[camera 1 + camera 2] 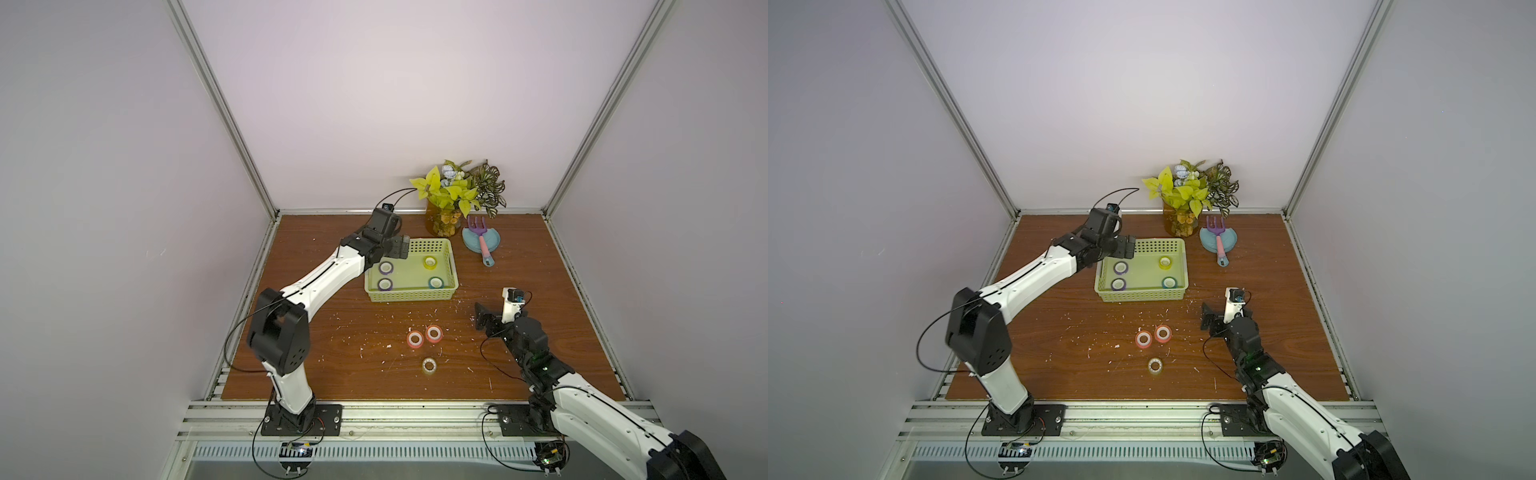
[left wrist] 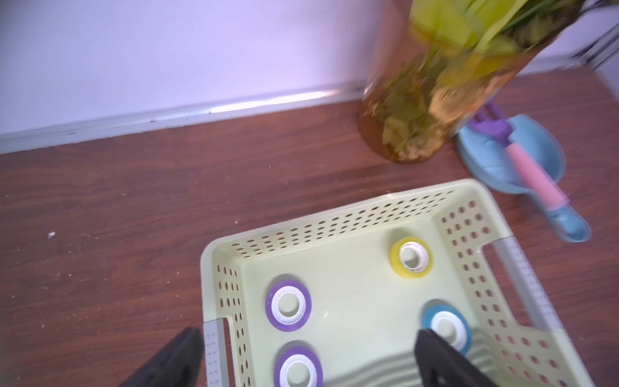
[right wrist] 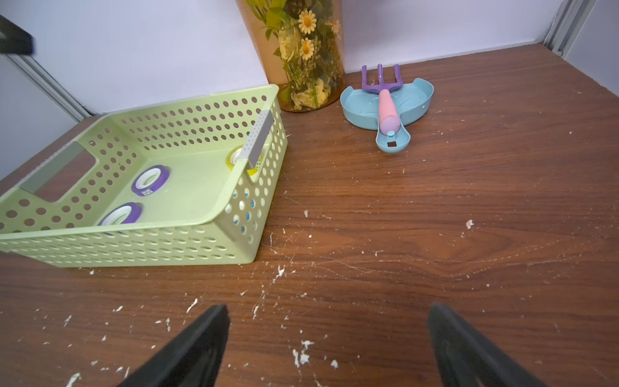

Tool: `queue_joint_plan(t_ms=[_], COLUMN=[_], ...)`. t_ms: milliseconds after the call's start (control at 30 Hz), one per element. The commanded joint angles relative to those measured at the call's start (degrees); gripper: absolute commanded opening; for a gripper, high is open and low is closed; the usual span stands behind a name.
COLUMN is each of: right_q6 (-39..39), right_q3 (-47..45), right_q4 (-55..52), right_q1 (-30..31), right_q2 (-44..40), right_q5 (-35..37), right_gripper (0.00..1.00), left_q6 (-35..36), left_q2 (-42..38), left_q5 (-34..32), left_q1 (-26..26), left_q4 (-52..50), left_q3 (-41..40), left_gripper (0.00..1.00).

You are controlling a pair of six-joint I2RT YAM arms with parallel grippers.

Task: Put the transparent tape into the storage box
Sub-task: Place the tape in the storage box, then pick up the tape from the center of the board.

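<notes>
The light green storage box (image 1: pixel 409 296) (image 1: pixel 1142 296) stands mid-table. In it lie two purple tape rolls (image 1: pixel 386 268) (image 1: pixel 385 284), a yellow one (image 1: pixel 429 262) and a blue one (image 1: pixel 435 283). My left gripper (image 1: pixel 397 246) (image 2: pixel 308 335) hangs open and empty over the box's left end, above the purple rolls (image 2: pixel 288 305) (image 2: pixel 298 368). Two orange-red rolls (image 1: pixel 414 338) (image 1: pixel 433 333) and a colourless roll (image 1: pixel 429 365) lie on the table in front of the box. My right gripper (image 1: pixel 482 320) (image 3: pixel 328 311) is open over bare wood, right of those rolls.
An amber vase of flowers (image 1: pixel 444 222) stands at the back wall behind the box. To the right of the vase, a blue dish (image 1: pixel 480 241) holds a pink-handled purple toy rake (image 1: pixel 482 245). White flecks dot the wooden tabletop (image 1: pixel 332 332).
</notes>
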Motion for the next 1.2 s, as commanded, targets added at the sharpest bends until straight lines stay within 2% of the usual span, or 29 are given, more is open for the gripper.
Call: queue_joint_plan(t_ms=[0, 133, 233, 500, 633, 767, 933, 1033, 1167], right_q6=[0.26, 0.17, 0.34, 0.81, 1.37, 1.71, 2.23, 2.62, 2.46], right_q3=[3.20, 4.63, 4.18, 3.19, 2.62, 1.98, 1.20, 0.12, -1.39], right_q4=[-0.94, -3.17, -2.66, 0.50, 2.26, 3.32, 2.76, 2.99, 3.83], right_q1=[0.11, 0.09, 0.11, 0.11, 0.10, 0.12, 0.20, 0.07, 0.11], right_q2=[-0.32, -0.66, -0.59, 2.44, 3.34, 3.11, 1.27, -0.68, -3.21], right_q5=[-1.11, -2.39, -2.83, -2.85, -2.57, -1.78, 2.16, 5.36, 6.28], right_gripper=[0.99, 0.99, 0.99, 0.99, 0.99, 0.99, 0.99, 0.99, 0.99], left_q6=[-1.37, -2.82, -2.98, -1.56, -1.30, -2.48, -4.74, -5.85, -6.65], left_q2=[-7.55, -18.93, -25.26, -36.15, -39.43, -38.54, -33.26, -29.12, -23.71], left_q5=[3.04, 4.95, 6.70, 14.65, 14.16, 12.56, 8.66, 6.82, 5.33], left_q1=[0.84, 1.94, 2.35, 2.27, -0.42, -6.88, -15.27, -19.36, -23.07], left_q4=[8.38, 14.58, 15.15, 8.45, 4.07, 2.83, 2.90, 2.83, 2.84], left_q3=[-10.48, -23.09, -29.28, -37.51, -38.96, -39.62, -39.27, -37.91, -35.70], left_gripper=[0.99, 0.99, 0.99, 0.99, 0.99, 0.99, 0.99, 0.99, 0.99])
